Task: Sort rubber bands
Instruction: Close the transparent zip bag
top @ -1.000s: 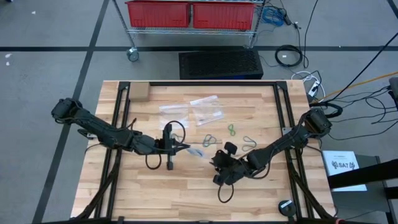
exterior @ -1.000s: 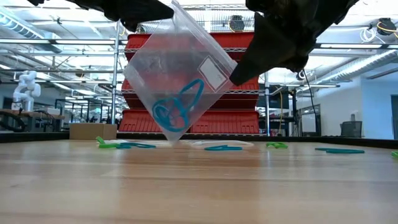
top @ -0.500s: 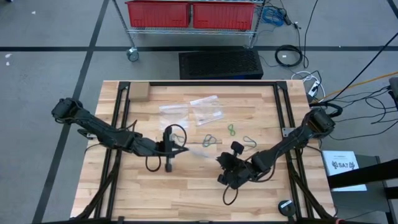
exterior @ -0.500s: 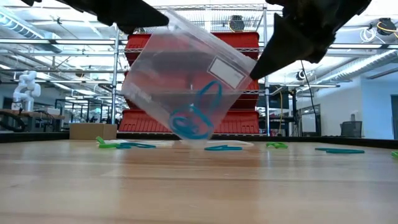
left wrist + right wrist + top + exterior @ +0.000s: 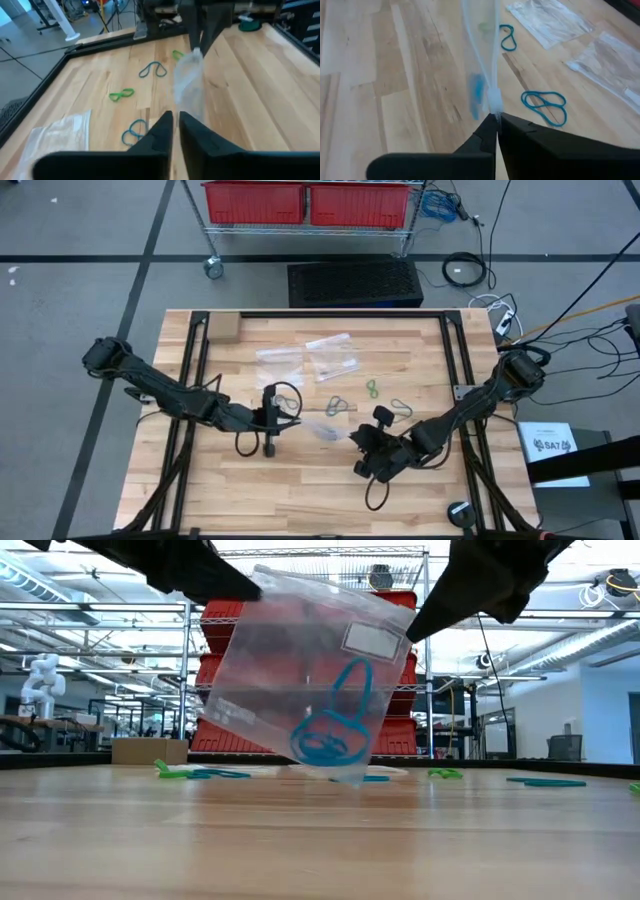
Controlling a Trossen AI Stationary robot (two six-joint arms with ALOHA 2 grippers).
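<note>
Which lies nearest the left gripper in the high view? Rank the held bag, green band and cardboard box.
1. held bag, pinched in the right gripper.
2. green band, toward the table's right.
3. cardboard box, far left corner.

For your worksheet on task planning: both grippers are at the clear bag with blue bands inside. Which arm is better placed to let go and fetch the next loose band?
Probably the left. The left gripper is already opening, while the right gripper can keep the bag up.
</note>
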